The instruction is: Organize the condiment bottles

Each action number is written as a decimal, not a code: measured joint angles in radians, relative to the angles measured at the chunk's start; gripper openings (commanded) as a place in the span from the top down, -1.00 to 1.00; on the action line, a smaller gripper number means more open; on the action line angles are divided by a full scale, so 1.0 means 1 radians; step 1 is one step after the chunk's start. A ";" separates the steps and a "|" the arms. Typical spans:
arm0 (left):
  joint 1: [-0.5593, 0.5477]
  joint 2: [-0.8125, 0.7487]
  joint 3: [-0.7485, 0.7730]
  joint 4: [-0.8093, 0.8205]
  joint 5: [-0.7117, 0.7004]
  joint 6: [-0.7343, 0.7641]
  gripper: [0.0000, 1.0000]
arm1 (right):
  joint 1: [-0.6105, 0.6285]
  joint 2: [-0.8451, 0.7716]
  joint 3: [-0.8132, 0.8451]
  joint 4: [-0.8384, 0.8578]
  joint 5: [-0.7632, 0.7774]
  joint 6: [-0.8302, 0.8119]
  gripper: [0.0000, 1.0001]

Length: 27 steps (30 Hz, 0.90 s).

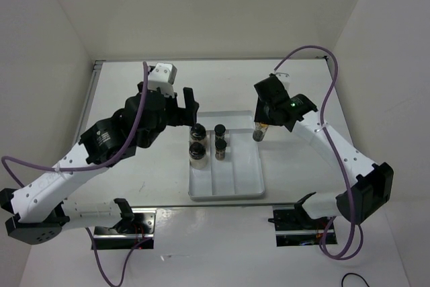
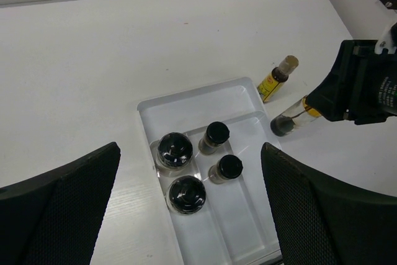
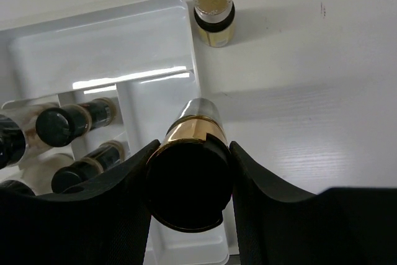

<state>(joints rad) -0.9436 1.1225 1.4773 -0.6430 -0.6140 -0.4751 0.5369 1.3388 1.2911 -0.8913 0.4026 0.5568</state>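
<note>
**Top external view.** White tray of three lanes lay mid-table.
- Left lane, far half: two squat jars, one behind the other.
- Middle lane, far half: two small dark brown bottles, likewise in file.
- Left gripper stood just beyond the tray's far left corner with jaws spread wide and nothing between them.
- Right gripper was clamped on a slim yellow-amber bottle, which hung at the tray's far right rim.

**Left wrist view.** Both fingers framed the tray from above, far apart and empty. All four bottles in the tray were upright with black caps. A second yellow-amber bottle was on the bare table just beyond the tray's far right corner, with its pale end showing. Whether it stood or lay could not be told.

**Right wrist view.** The held bottle sat pinched between both pads, over the tray's right rim. The loose bottle lay beyond it, apart.
</note>
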 measured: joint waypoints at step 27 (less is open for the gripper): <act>0.222 -0.059 -0.089 -0.070 0.072 -0.128 -1.00 | 0.071 0.136 -0.071 0.236 -0.085 -0.026 1.00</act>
<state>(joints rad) -0.7216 1.0637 1.3888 -0.7132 -0.5415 -0.6033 0.6075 1.4750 1.2205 -0.6556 0.3180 0.5308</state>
